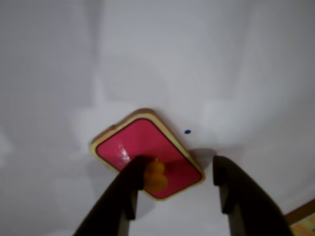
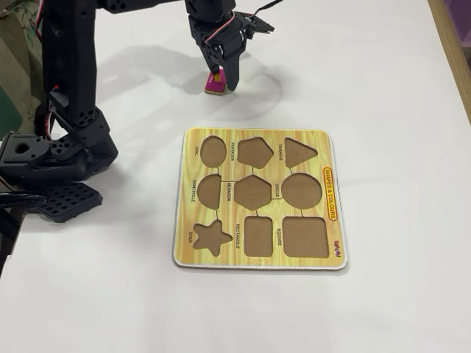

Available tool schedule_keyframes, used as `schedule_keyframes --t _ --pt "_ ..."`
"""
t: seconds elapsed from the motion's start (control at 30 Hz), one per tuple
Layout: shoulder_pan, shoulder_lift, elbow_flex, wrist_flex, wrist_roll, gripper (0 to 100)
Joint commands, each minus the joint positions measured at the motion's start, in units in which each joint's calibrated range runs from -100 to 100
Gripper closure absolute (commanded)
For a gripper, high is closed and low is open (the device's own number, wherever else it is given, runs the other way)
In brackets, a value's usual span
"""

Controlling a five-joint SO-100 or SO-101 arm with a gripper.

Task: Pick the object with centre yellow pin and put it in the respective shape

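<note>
The object with centre yellow pin [image 1: 142,145] is a flat magenta piece with a pale edge, lying on the white table. Its yellow knob [image 1: 156,176] sits against the inner side of my left finger [image 1: 129,189] in the wrist view. My gripper [image 1: 178,164] is open, and its right finger [image 1: 231,189] stands past the piece's near corner. In the fixed view the gripper [image 2: 221,79] hangs low over the piece [image 2: 213,87], which peeks out under the fingers. The respective shape [image 2: 259,236], the RECTANGLE cutout, is in the bottom row of the yellow board [image 2: 254,134].
The arm's black base [image 2: 51,169] stands at the left of the fixed view. The SQUARE cutout [image 2: 305,237] and the star cutout [image 2: 211,237] flank the rectangle. The table's wooden edge [image 2: 452,44] runs along the right. A small blue dot [image 1: 187,132] marks the table.
</note>
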Motion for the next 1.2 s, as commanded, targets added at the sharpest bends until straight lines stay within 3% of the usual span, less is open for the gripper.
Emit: schedule_keyframes --t 0.0,0.4,1.17 --pt "-0.37 -1.21 0.09 0.77 0.31 84" --pt "-0.27 -1.46 -0.45 4.84 0.26 84" --pt "-0.37 -1.55 -0.81 1.46 0.21 84"
